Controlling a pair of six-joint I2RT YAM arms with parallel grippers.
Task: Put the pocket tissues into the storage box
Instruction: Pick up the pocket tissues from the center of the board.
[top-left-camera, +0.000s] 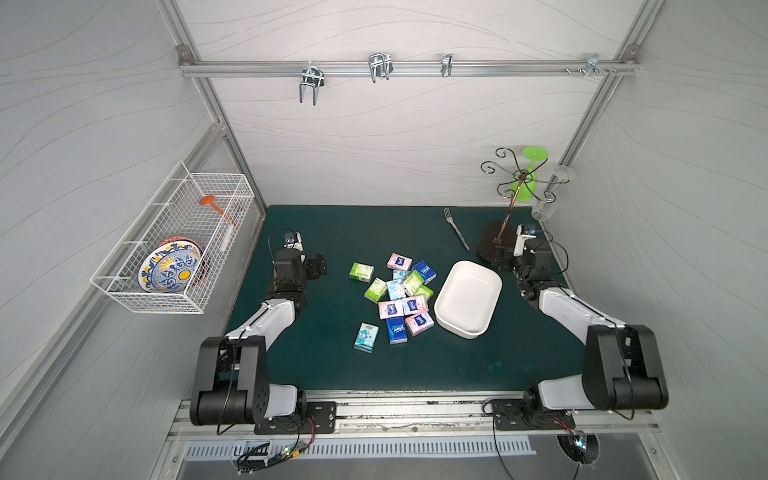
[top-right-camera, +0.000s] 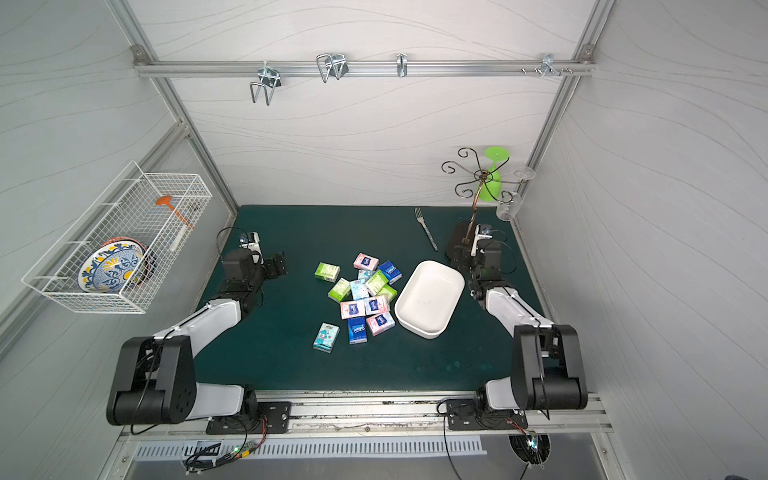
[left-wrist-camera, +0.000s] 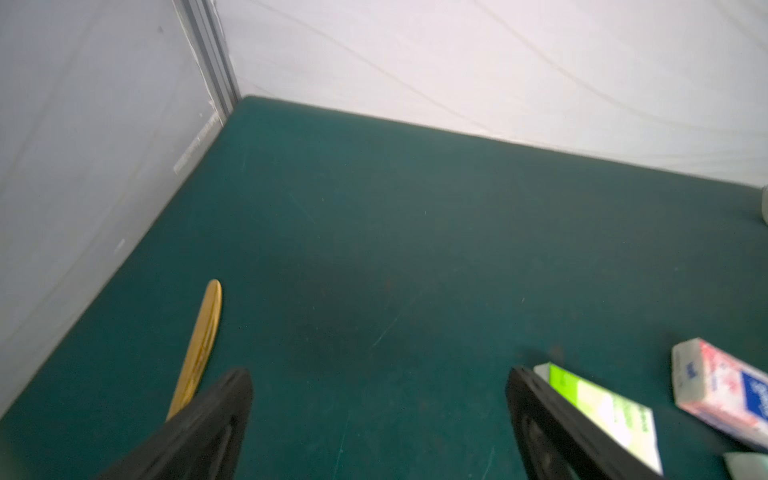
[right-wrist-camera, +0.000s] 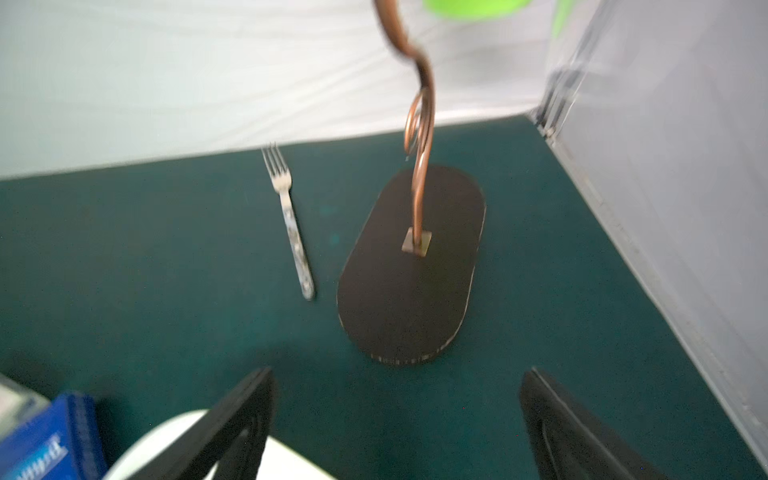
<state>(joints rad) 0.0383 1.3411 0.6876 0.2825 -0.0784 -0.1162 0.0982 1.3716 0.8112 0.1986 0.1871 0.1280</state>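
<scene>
Left wrist view shows the black left gripper (left-wrist-camera: 378, 374) spread wide; right gripper (right-wrist-camera: 397, 372) likewise. Small colourful plastic-wrapped pocket tissues (top-left-camera: 390, 309) lie at the middle of the green tabletop (top-left-camera: 332, 365), seemingly touching the shallow white plastic storage box (top-left-camera: 468, 298)

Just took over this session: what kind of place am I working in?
Probably a lab test cell staged as a kitchen: aluminium frame, wire basket holding a patterned plate, glass rack and fork.
</scene>
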